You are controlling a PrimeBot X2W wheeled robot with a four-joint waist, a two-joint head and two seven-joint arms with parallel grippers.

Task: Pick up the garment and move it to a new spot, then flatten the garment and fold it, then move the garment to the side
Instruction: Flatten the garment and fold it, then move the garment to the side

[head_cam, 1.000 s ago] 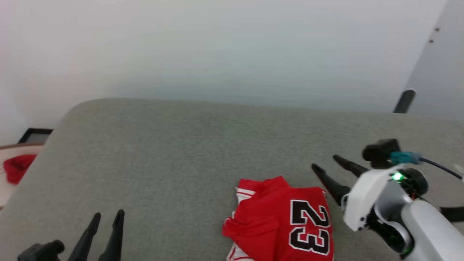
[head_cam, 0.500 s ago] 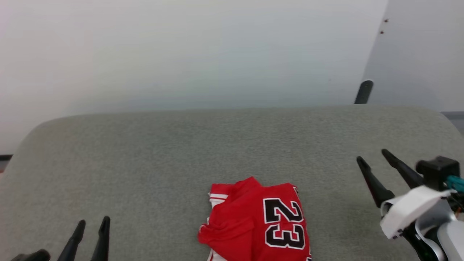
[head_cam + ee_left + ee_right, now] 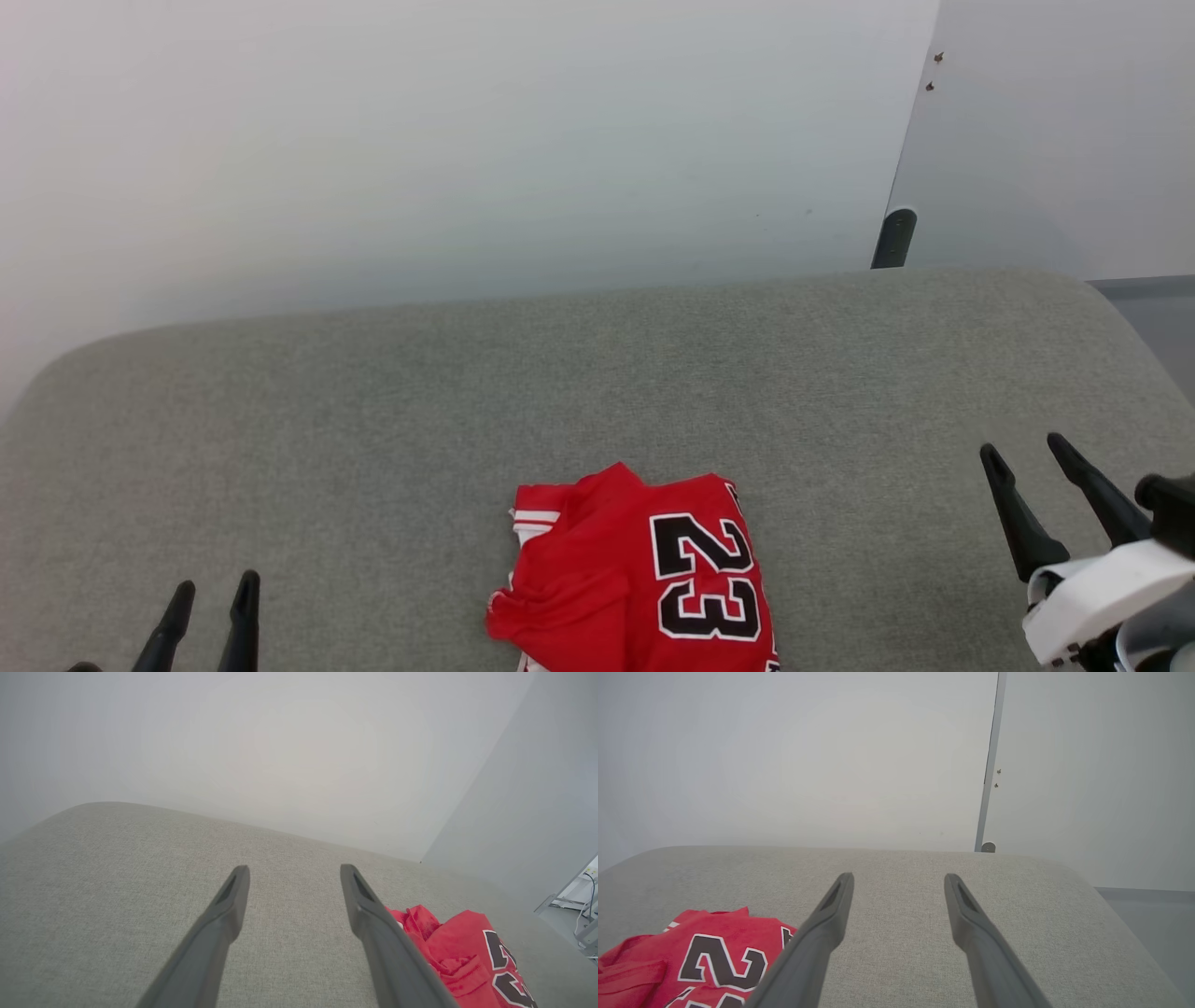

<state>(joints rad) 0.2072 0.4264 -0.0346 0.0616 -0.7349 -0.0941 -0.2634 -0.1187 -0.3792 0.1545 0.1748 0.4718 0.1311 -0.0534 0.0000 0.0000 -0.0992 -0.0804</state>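
The garment, a red jersey with a black number 23 and white striped trim, lies folded on the grey upholstered surface near its front edge. My left gripper stands open at the lower left, well apart from the garment. My right gripper stands open at the lower right, also clear of it. In the left wrist view the garment lies to the right of my empty fingers. From the right wrist camera the garment lies at the lower left, beside the empty open fingers.
A pale wall rises behind the grey surface. A dark post stands at the wall's corner behind the far right edge. The grey floor shows past the surface's rounded right end.
The head camera has turned, so the whole picture has shifted left. My right gripper has drawn back from beside the garment toward the lower right. The garment lies as before.
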